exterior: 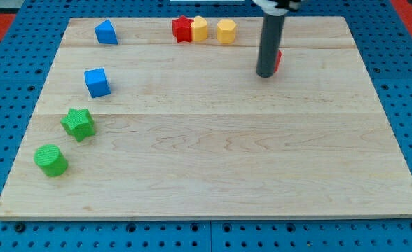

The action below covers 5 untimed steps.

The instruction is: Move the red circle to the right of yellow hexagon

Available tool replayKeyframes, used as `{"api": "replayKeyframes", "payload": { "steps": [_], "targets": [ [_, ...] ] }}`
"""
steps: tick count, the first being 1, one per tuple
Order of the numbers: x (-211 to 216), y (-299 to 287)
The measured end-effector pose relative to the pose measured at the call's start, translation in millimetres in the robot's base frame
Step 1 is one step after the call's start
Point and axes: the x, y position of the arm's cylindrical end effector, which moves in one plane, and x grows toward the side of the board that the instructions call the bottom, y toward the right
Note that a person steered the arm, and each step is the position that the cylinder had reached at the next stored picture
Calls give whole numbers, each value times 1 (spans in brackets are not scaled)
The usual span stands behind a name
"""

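Now | red circle [278,61] mostly hidden, touching my tip [265,74] | view's right

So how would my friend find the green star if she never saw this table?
Start at the wooden board and go to its left edge in the view. Two green blocks sit low down there; the green star is the upper one, pointy, between the blue cube above and the round green cylinder below.
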Motion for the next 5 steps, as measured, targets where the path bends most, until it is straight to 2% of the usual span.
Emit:
{"api": "replayKeyframes", "payload": {
  "steps": [2,3,4,5],
  "targets": [
    [1,12],
    [1,37],
    [-15,30],
    [-37,-2]
  ]
}}
